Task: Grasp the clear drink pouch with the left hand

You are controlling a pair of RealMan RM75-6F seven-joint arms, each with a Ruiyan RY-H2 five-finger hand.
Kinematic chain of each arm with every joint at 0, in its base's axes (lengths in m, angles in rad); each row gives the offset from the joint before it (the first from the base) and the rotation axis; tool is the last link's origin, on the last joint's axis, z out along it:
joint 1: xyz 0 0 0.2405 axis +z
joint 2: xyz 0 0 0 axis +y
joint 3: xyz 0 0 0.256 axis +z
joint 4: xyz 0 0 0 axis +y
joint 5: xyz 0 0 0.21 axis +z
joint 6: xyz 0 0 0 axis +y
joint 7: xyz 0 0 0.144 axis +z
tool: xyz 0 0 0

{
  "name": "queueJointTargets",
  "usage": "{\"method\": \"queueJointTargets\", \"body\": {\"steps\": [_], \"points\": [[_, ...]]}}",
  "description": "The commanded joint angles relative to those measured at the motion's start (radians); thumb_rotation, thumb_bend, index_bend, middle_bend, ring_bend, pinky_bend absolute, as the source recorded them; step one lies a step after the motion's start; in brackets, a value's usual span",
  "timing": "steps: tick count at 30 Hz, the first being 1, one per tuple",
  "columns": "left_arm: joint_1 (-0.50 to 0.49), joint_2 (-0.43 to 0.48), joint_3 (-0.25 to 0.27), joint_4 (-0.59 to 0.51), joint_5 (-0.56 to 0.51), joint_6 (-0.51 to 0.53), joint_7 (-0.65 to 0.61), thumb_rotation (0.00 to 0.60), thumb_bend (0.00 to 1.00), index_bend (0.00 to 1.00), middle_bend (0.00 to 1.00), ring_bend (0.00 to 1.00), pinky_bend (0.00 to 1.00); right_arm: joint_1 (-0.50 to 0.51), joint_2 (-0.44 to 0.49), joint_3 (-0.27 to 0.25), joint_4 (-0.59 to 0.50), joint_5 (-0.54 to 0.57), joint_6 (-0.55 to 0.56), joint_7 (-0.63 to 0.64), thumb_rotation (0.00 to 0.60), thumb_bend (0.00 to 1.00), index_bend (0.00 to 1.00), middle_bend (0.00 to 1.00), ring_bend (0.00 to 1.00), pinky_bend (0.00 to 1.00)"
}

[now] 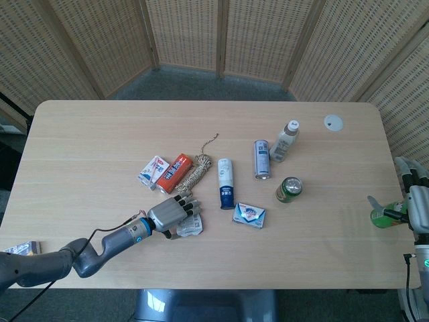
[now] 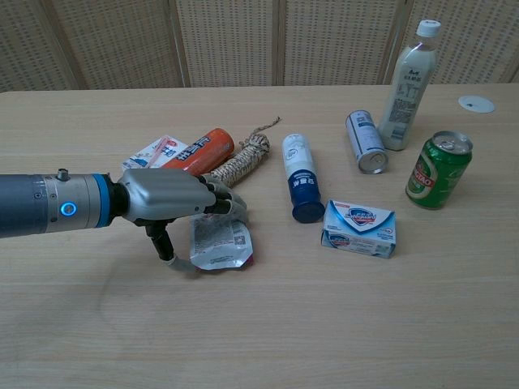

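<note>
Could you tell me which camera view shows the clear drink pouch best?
The chest view: the pouch is large there, label readable, under the left hand. In the head view it is small and mostly hidden by that hand.

left hand (image 2: 166, 203): silver-grey metallic shell, black finger segments, pale tips
left wrist: blue ring w/ small lit blue round indicator, dark grey cuff behind
left forearm: dark grey, rounded; thin black cable running alongside in head view
right hand (image 1: 417, 206): grey/silver, light fingers, at frame edge
right arm: grey, small green light lower down
</note>
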Motion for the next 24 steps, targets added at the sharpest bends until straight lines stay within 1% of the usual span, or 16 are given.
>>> {"method": "queueJointTargets", "body": {"steps": [1,2,4,6,8,11,13,15,18,21,24], "points": [[0.007,-0.013,0.003,0.014,0.007,0.027,0.001,0.494,0.29,0.27,0.06,0.00,0.00,-0.001,-0.001,0.000,0.001,0.000,0.000,0.003,0.287,0.24,0.00,0.02,0.00,0.00],[0.008,-0.016,0.003,0.017,0.008,0.033,0.000,0.503,0.29,0.32,0.10,0.01,0.00,-0.002,-0.001,0.000,0.001,0.001,0.000,0.004,0.287,0.24,0.00,0.02,0.00,0.00],[0.011,-0.022,0.006,0.026,0.020,0.056,-0.003,0.511,0.29,0.41,0.20,0.07,0.00,-0.003,-0.002,0.000,0.003,0.001,0.000,0.008,0.286,0.24,0.00,0.02,0.00,0.00],[0.015,-0.028,0.009,0.037,0.029,0.076,-0.007,0.522,0.29,0.50,0.29,0.16,0.00,-0.003,-0.002,0.000,0.003,0.001,0.001,0.009,0.286,0.24,0.00,0.02,0.00,0.00],[0.017,-0.029,0.011,0.040,0.029,0.078,-0.016,0.529,0.29,0.56,0.35,0.24,0.00,-0.004,-0.002,0.000,0.003,0.001,0.001,0.011,0.287,0.24,0.00,0.02,0.00,0.00],[0.017,-0.032,0.019,0.047,0.032,0.080,-0.022,0.537,0.29,0.60,0.41,0.30,0.00,-0.005,-0.003,0.002,0.003,0.001,0.004,0.016,0.285,0.25,0.00,0.02,0.00,0.00],[0.020,-0.037,0.023,0.055,0.038,0.090,-0.027,0.547,0.29,0.62,0.45,0.34,0.04,-0.005,-0.003,0.002,0.003,0.001,0.002,0.020,0.287,0.25,0.00,0.02,0.00,0.00],[0.023,-0.041,0.026,0.064,0.044,0.103,-0.032,0.557,0.29,0.65,0.51,0.42,0.15,-0.005,-0.003,0.002,0.004,0.000,0.002,0.022,0.286,0.25,0.00,0.02,0.00,0.00],[0.028,-0.044,0.027,0.072,0.054,0.129,-0.046,0.568,0.29,0.71,0.58,0.51,0.26,-0.005,-0.003,0.004,0.003,-0.002,0.004,0.024,0.287,0.25,0.00,0.02,0.00,0.00],[0.034,-0.040,0.023,0.076,0.064,0.165,-0.068,0.569,0.29,0.74,0.62,0.55,0.29,-0.005,-0.002,0.005,0.001,-0.003,0.007,0.025,0.288,0.25,0.00,0.02,0.00,0.00],[0.038,-0.027,0.018,0.071,0.067,0.188,-0.084,0.574,0.29,0.76,0.63,0.56,0.30,-0.005,-0.001,0.007,-0.003,-0.004,0.009,0.026,0.289,0.24,0.00,0.02,0.00,0.00]]}}
